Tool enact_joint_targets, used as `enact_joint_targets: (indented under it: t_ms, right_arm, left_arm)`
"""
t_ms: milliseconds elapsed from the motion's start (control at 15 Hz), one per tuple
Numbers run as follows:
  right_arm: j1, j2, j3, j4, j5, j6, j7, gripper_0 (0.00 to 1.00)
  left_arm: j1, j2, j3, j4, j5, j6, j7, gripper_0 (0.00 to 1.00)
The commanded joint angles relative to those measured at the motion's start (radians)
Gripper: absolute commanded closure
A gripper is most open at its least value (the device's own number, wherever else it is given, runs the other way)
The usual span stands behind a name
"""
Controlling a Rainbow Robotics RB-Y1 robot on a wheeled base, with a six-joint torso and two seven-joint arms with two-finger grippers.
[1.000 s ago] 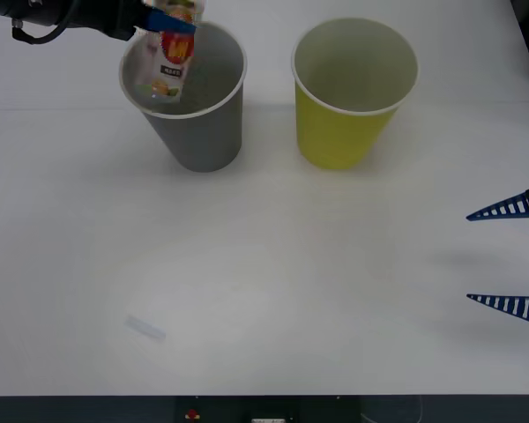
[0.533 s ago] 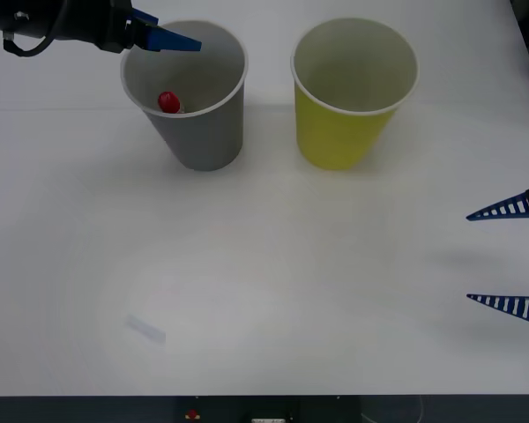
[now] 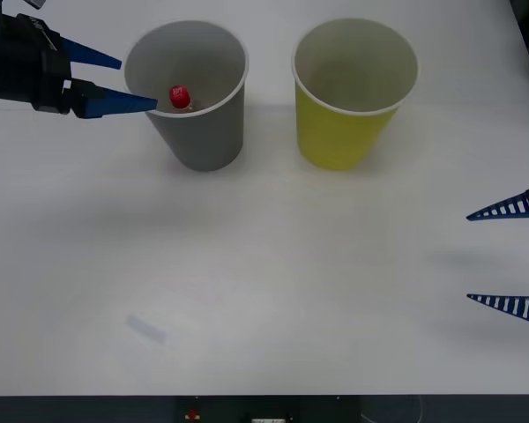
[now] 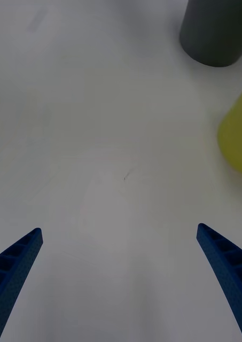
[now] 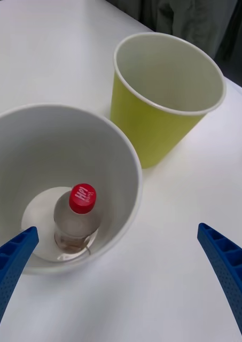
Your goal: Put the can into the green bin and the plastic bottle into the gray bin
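Observation:
The plastic bottle (image 3: 179, 97) (image 5: 76, 221) stands upright inside the gray bin (image 3: 203, 141) (image 5: 121, 155), its red cap showing above a clear body. To the right of that bin stands the green bin (image 3: 339, 132) (image 5: 153, 128), yellow-green with nothing visible inside it. My left gripper (image 3: 128, 82) (image 5: 121, 299) is open just left of the gray bin's rim, holding nothing. My right gripper (image 3: 501, 256) (image 4: 121, 278) rests open over the table at the right edge, well clear of both bins. The can is out of view.
A faint pale rectangular mark (image 3: 145, 328) lies on the white table (image 3: 273, 264) near the front left. A dark cloth-like shape (image 5: 201, 21) lies beyond the table's far edge.
The bottle left the left gripper and dropped into the gray bin. The left gripper then opened and drew back to the left, away from above the bin. The right arm stayed still.

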Motion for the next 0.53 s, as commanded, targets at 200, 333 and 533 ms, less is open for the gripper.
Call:
enact_joint_targets:
  t_ms: [200, 333, 533]
  right_arm:
    - [0.000, 0.000, 0.000, 0.000, 0.000, 0.000, 0.000, 0.00]
    - [0.000, 0.000, 0.000, 0.000, 0.000, 0.000, 0.000, 0.00]
    - [0.000, 0.000, 0.000, 0.000, 0.000, 0.000, 0.000, 0.00]
  left_arm:
    - [0.204, 0.000, 0.181, -0.098, -0.001, -0.152, -0.156, 0.00]
    - [0.296, -0.002, 0.229, -0.154, 0.004, -0.168, -0.218, 0.00]
    - [0.432, -0.002, 0.293, -0.232, 0.004, -0.168, -0.330, 0.00]
